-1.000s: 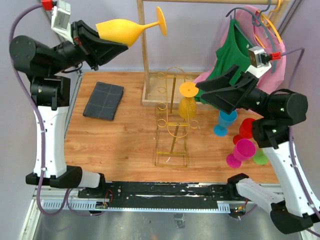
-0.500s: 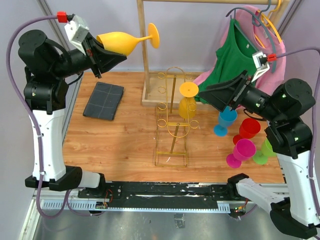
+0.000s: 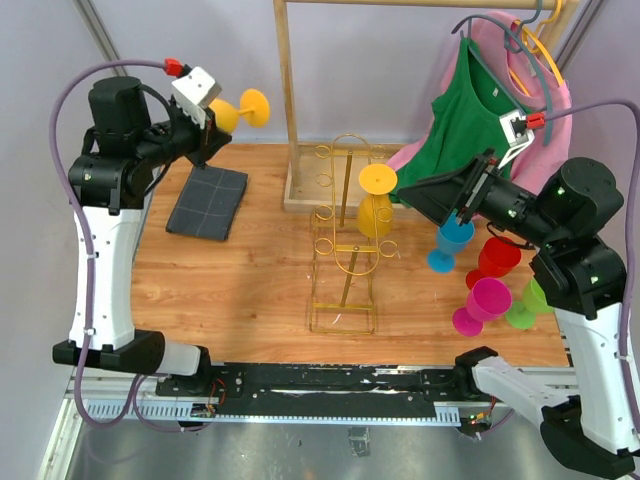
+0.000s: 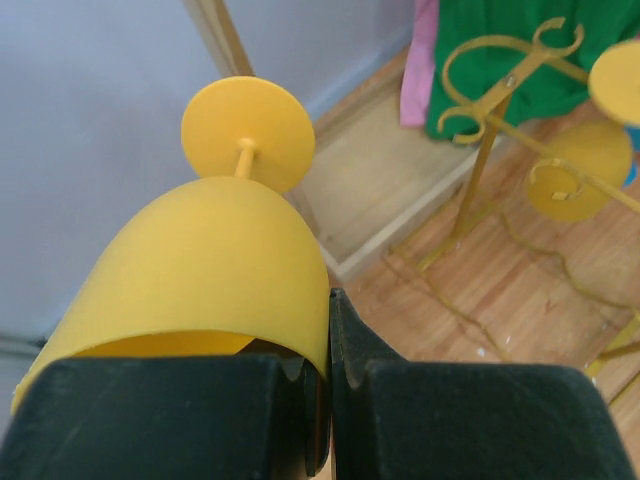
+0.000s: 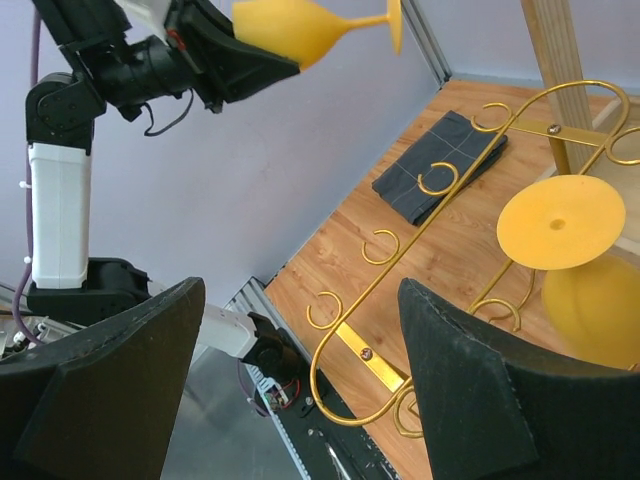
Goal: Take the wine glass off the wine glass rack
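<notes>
My left gripper point(image 4: 328, 300) is pinched tight on the bowl wall of the yellow wine glass point(image 3: 240, 108). It holds the glass on its side in the air over the desk's far left corner, well apart from the gold wine glass rack point(image 3: 349, 285) mid-desk. My right gripper point(image 3: 412, 190) is spread wide and empty near the rack's right side, where a second yellow glass point(image 3: 375, 215) hangs upside down.

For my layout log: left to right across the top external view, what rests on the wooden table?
Dark grey folded cloth → thin gold wire wine glass rack → blue plastic goblet → green plastic cup.
</notes>
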Controlling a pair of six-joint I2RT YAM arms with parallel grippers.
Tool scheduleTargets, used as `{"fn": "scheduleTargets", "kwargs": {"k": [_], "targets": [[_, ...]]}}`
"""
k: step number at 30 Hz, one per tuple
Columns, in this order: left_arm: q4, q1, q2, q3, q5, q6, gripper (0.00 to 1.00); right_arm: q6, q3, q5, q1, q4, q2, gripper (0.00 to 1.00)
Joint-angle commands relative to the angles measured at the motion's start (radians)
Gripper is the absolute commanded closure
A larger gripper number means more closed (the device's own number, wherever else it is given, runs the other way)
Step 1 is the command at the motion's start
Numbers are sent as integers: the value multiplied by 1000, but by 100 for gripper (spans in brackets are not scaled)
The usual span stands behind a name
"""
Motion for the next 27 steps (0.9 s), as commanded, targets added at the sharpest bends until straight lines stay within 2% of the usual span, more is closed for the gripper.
{"fn": "scheduleTargets", "kwargs": {"k": [1,5,10,16,18,22,27], "targets": [[-119,-18,-40,-83,-124,124,100,-22,5,23,-16,-18,-17,21],[-218,-45,-59,-185,-196,177,100,-31,23,33,-15,-54,-8,21],[-322,-80,-64,-281,-238,213,100,-76,64,84,-14,-184,20,21],[-427,-96,-25,-193,-242,237,100,-118,91,140,-14,-270,39,22],[-441,-107,-18,-186,-247,224,100,-126,92,151,-15,-285,43,22],[-441,-180,-47,-317,-301,233,100,-130,92,162,-15,-302,45,22],[-431,-196,4,-377,-248,199,100,-131,89,176,-14,-310,41,22]]}}
